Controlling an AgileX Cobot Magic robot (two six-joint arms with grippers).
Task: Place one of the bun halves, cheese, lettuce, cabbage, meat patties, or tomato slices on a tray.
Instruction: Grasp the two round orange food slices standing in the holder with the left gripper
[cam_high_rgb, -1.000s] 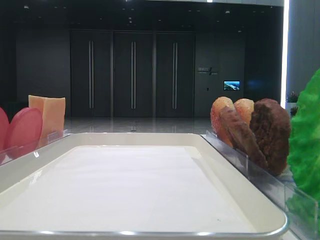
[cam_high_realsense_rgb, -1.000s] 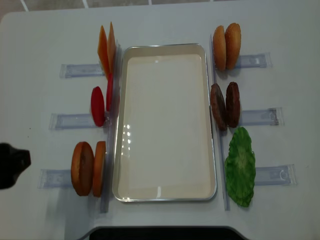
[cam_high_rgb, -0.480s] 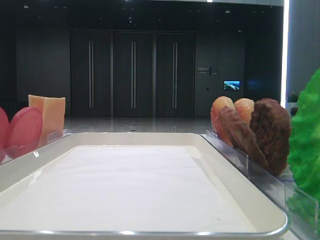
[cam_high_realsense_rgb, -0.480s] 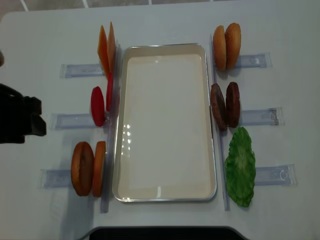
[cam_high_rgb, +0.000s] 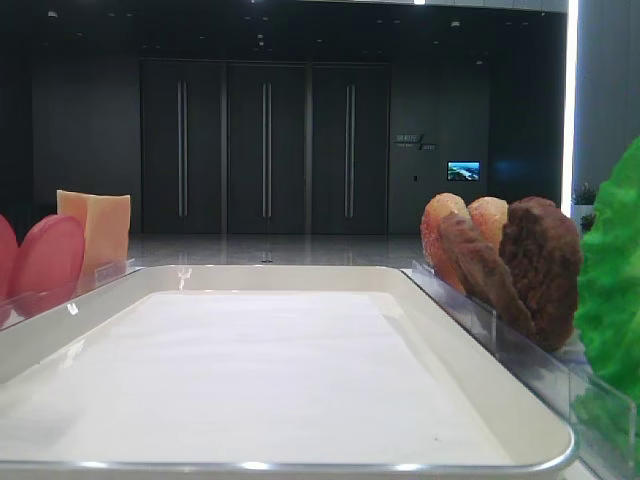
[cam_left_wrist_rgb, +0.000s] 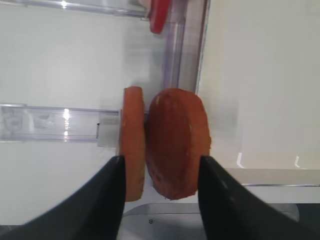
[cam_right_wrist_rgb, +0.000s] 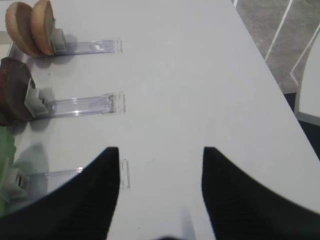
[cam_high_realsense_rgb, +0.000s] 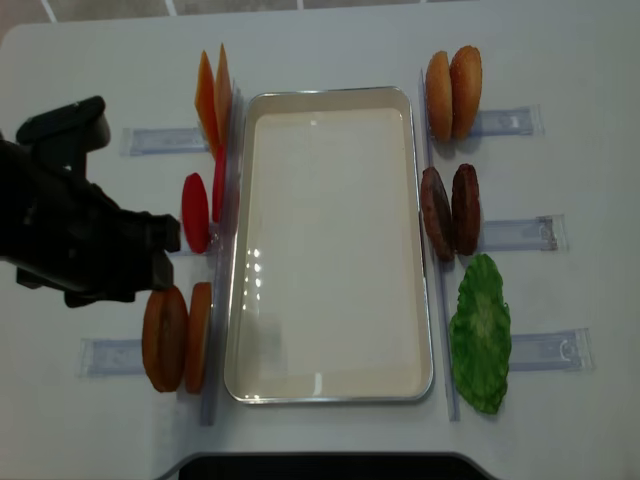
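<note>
The left fingers (cam_left_wrist_rgb: 159, 197) are spread apart, one dark finger on each side of the two bun halves (cam_left_wrist_rgb: 167, 142), but not closed on them, so nothing is gripped. Those halves stand on edge, side by side and touching, in a clear plastic rack (cam_left_wrist_rgb: 47, 123) on the white bench (cam_high_realsense_rgb: 80, 420), just left of the tray (cam_high_realsense_rgb: 330, 380). From overhead the left arm (cam_high_realsense_rgb: 75, 235) hangs over the bench's left side, its tip just above that bun pair (cam_high_realsense_rgb: 178, 337). Farther along the same side stand the red tomato slices (cam_high_realsense_rgb: 197, 210), then the orange cheese slabs (cam_high_realsense_rgb: 213, 98), all close against the tray's left rim. The tray holds only its white paper liner. Over on the right, the right fingers (cam_right_wrist_rgb: 160, 192) are also parted, holding nothing, above bare bench beside an empty rack end (cam_right_wrist_rgb: 85, 173). Along the tray's right rim: a second pair of bun halves (cam_high_realsense_rgb: 452, 92) at the far end, two dark meat patties (cam_high_realsense_rgb: 450, 212) in the middle, and the frilly green lettuce (cam_high_realsense_rgb: 481, 333) nearest.
</note>
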